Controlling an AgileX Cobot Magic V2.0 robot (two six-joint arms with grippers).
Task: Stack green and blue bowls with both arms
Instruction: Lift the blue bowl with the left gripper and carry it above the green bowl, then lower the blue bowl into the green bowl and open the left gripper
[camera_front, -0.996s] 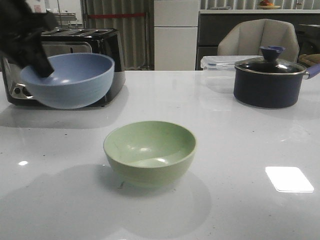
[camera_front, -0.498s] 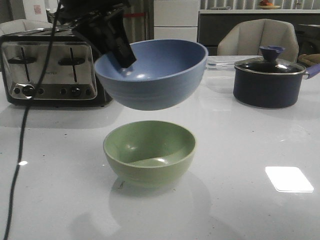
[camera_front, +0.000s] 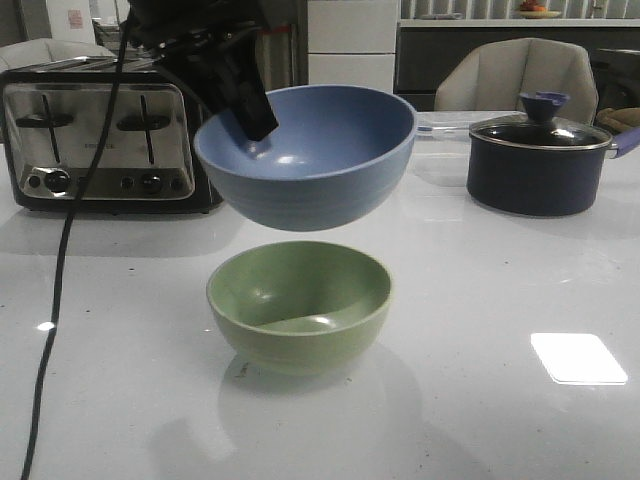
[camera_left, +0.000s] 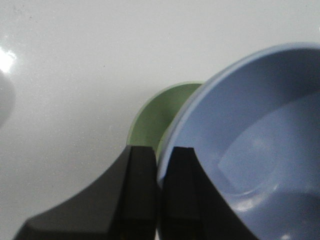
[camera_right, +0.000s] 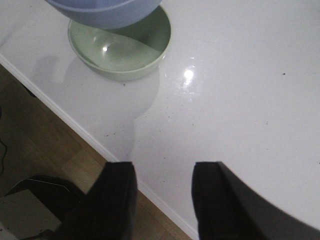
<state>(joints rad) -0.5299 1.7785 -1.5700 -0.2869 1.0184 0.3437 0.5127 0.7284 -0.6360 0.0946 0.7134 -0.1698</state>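
The blue bowl (camera_front: 310, 155) hangs in the air just above the green bowl (camera_front: 300, 305), which rests on the white table (camera_front: 480, 300). My left gripper (camera_front: 252, 112) is shut on the blue bowl's left rim, one finger inside and one outside. In the left wrist view the blue bowl (camera_left: 255, 150) fills the frame beside the left gripper (camera_left: 161, 150), with a sliver of the green bowl (camera_left: 160, 115) below. The right wrist view shows my right gripper (camera_right: 162, 167) open over the table's near edge, apart from the green bowl (camera_right: 120, 50) and the blue bowl (camera_right: 100, 12).
A steel toaster (camera_front: 95, 135) stands at the back left. A dark lidded pot (camera_front: 540, 160) sits at the back right, with a clear container (camera_front: 440, 125) behind it. The left arm's cable (camera_front: 55, 300) hangs down on the left. The table's front edge (camera_right: 75, 120) borders wooden floor.
The left arm carried the blue bowl from beside the toaster rightward to above the green bowl; in the last half second it shifted only slightly. The green bowl stayed put.
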